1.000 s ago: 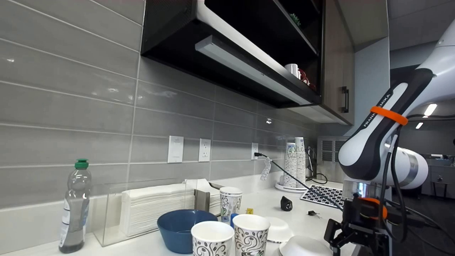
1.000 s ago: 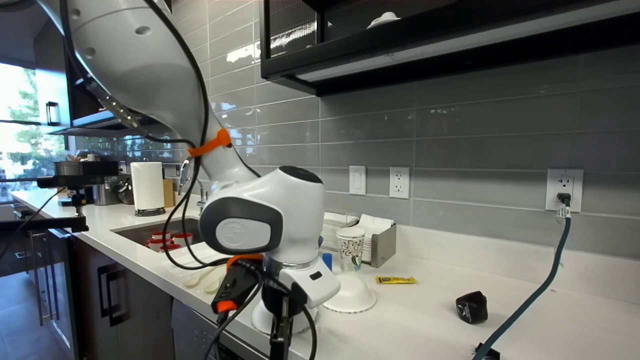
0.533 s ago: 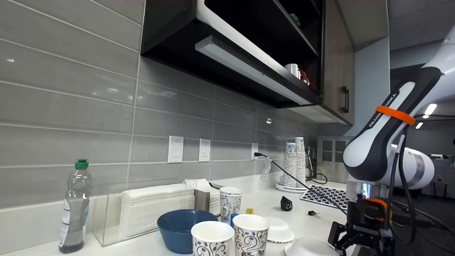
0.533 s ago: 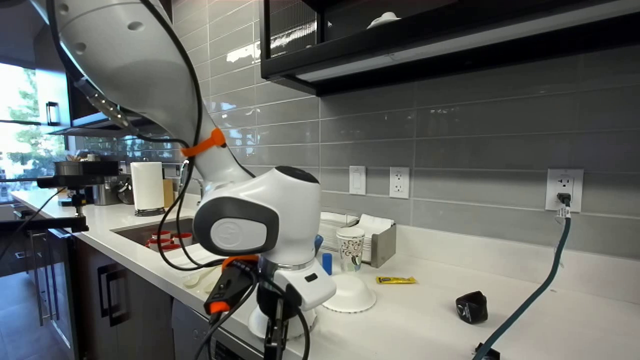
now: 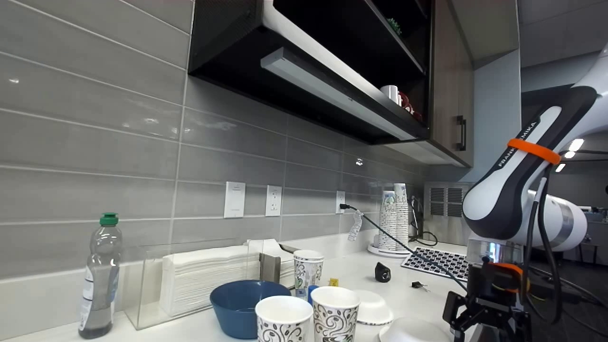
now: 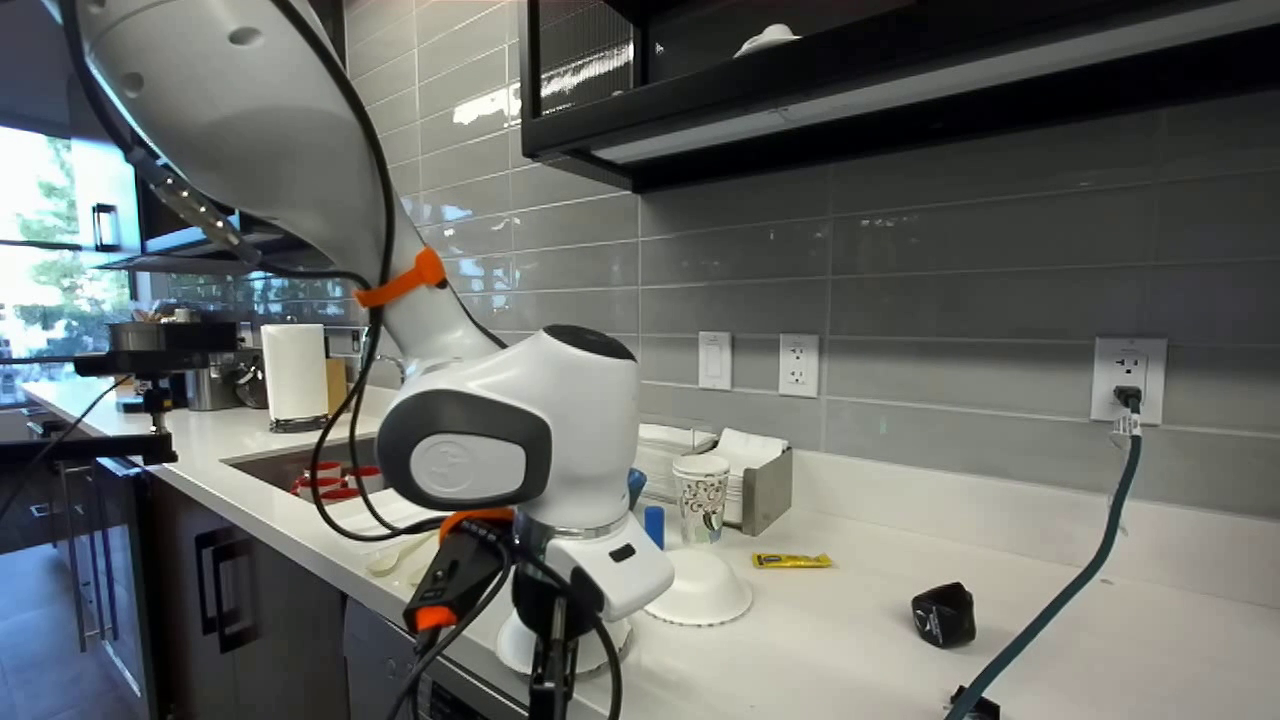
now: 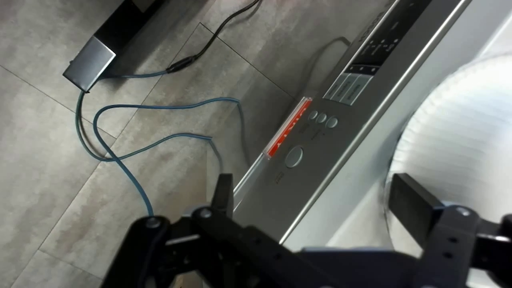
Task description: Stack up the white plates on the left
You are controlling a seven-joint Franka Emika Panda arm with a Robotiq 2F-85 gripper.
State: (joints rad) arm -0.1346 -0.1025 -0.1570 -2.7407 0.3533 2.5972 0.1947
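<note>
White plate, at the wrist frame's right, seems light and easily dented; its rim should suit a soft pinch by the tool, jaws apart.

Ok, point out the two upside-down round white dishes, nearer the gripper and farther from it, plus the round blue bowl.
Nearer round white dish (image 7: 444,136): wrist view, ridged side.
Farther round white dish (image 6: 700,590): in an exterior view, sloping side.
Round blue bowl (image 5: 235,323): in an exterior view, outer wall.
</note>
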